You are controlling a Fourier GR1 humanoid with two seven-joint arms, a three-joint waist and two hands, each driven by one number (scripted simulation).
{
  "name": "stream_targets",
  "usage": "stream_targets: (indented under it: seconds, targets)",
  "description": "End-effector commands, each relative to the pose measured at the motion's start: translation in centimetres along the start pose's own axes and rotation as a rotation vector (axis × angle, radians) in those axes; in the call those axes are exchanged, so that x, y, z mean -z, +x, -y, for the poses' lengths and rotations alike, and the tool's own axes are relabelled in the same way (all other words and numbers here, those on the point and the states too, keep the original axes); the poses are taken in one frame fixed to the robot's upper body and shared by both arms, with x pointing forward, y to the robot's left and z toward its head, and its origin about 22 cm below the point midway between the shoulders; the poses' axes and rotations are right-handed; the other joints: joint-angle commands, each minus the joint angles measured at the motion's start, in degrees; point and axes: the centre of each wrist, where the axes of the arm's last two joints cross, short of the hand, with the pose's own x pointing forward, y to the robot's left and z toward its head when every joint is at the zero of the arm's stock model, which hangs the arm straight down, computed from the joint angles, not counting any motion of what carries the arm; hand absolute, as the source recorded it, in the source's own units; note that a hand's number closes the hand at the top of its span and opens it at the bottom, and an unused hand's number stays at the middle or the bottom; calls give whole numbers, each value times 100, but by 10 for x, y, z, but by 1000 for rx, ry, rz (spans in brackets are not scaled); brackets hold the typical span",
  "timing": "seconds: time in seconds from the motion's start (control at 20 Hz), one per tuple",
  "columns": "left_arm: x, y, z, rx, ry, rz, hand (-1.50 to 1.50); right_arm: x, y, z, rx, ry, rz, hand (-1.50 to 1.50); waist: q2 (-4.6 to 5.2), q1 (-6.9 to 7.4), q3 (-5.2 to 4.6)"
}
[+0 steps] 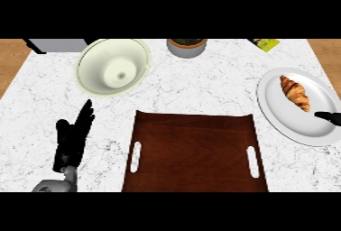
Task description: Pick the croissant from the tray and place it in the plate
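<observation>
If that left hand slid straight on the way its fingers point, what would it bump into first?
Probably the cream bowl. The left hand rests open at the counter's left, fingers pointing up-view and slightly right, with bare marble in between. How high the hand sits is unclear, so it might pass over the rim.

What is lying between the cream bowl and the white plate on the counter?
In the head view, only bare marble counter lies between the cream bowl and the white plate; the grey pot stands farther back.

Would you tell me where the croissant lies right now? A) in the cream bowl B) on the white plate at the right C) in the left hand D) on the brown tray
B: the croissant lies on the white plate, while the brown tray holds nothing.
</observation>
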Motion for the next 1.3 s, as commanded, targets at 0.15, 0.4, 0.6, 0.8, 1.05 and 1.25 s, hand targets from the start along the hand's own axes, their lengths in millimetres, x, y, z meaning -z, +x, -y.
stream_targets:
  seconds: [0.15, 0.4, 0.6, 0.8, 1.05, 1.25]
  targets:
    - [0, 9, 7, 4, 2, 14, 0, -6, -11, -5, -43, -18, -27, -150, 9, 30, 4]
    - [7, 22, 0, -7, -10, 1, 0, -9, -21, -32, -123, -57, -76, -150, 15, 43, 5]
    - [13, 8, -5, 0, 0, 16, 0, -14, -22, -19, -117, -67, -58, -150, 4, -7, 0]
    - [-5, -1, 3, -13, -27, -9, 0, -15, -15, 7, -155, -99, -99, -150, 8, 20, 3]
    - [-16, -11, -5, 1, -8, -3, 0, -42, -36, 19, -196, -116, -137, -150, 9, 34, 6]
    - [0, -3, 7, -12, -10, -2, 0, -26, -18, 29, -190, -137, -147, -150, 21, 41, 8]
